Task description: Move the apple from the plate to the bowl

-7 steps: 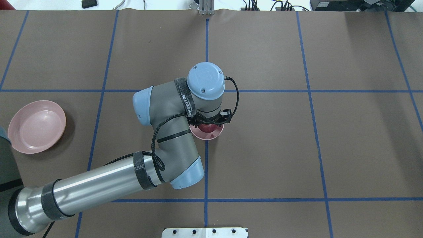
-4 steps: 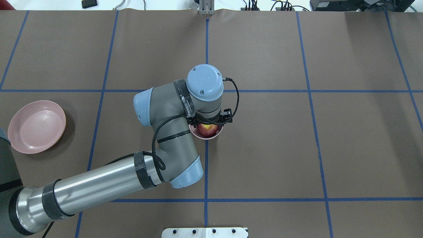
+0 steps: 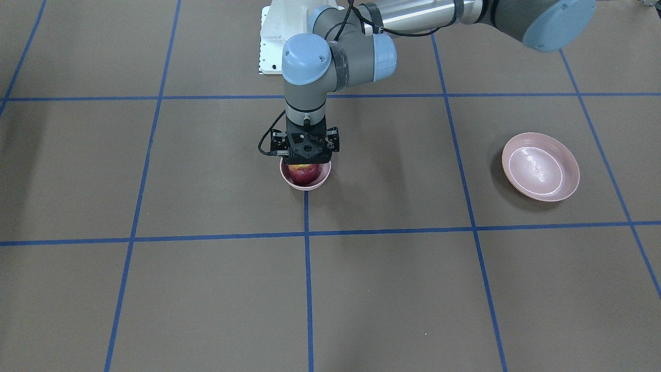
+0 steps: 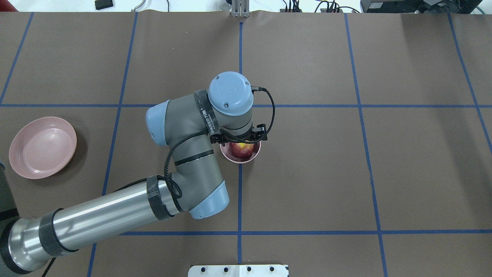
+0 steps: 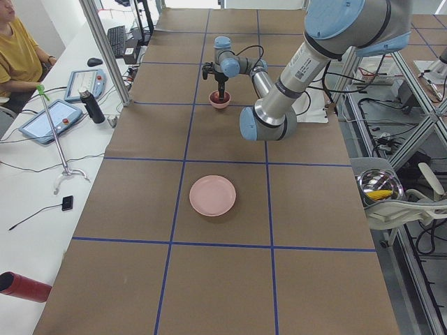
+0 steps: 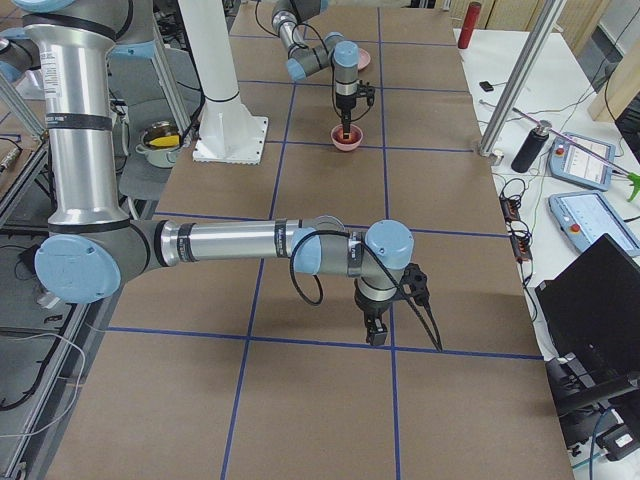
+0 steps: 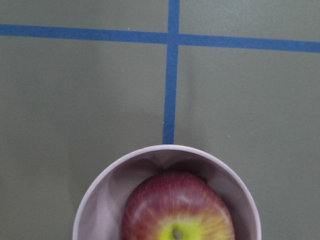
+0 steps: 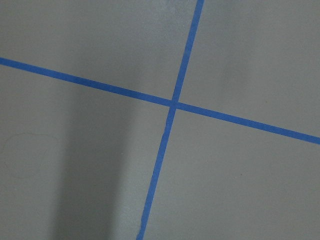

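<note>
The dark-red apple (image 3: 303,174) with its yellow-green top sits inside the small pink bowl (image 3: 304,187) at the table's middle. It also shows in the overhead view (image 4: 241,150) and the left wrist view (image 7: 177,212), inside the bowl (image 4: 240,160) (image 7: 100,200). My left gripper (image 3: 305,161) (image 4: 239,141) hangs just above the apple, open and holding nothing. The wide pink plate (image 4: 43,147) (image 3: 540,172) lies bare, far off on my left. My right gripper (image 6: 372,338) shows only in the exterior right view, pointing down over bare table; it is open and holding nothing.
Blue tape lines cross the brown table cover. A white mounting plate (image 4: 238,270) sits at the near table edge. A person and tablets (image 5: 52,118) are at a side desk beyond the far edge. A metal pot (image 5: 379,187) sits off the table.
My left wrist has barely moved, still over the apple. The apple's yellow top, hidden a second ago, now shows in the bowl. Bowl and plate have not moved.
</note>
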`<state>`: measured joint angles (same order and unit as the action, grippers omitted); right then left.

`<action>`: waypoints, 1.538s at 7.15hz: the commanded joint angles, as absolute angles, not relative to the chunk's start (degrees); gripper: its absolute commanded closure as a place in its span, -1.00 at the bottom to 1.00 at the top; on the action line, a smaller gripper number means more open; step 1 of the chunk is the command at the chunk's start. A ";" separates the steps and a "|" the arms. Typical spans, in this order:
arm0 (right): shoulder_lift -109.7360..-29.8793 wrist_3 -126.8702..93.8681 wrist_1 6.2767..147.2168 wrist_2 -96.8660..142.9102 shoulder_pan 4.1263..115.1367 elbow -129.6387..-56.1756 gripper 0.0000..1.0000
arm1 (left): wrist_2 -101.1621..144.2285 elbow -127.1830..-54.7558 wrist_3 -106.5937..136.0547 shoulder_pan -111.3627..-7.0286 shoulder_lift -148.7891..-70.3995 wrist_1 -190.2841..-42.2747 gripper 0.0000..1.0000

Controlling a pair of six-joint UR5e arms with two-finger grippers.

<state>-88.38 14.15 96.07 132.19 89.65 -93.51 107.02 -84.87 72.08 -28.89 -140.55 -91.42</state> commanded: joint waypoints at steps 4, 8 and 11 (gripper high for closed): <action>-88.42 14.15 96.06 132.19 89.65 -93.43 -1.00 | 118.54 -115.46 36.76 -50.64 -109.41 -80.16 -0.96; -88.77 11.00 96.15 132.19 90.70 -93.43 -1.00 | 129.81 -103.58 3.29 -79.40 -97.76 -80.94 -0.96; -89.03 10.90 96.06 132.28 90.70 -93.60 -1.00 | 129.81 -99.13 -6.17 -84.45 -93.88 -80.95 -0.96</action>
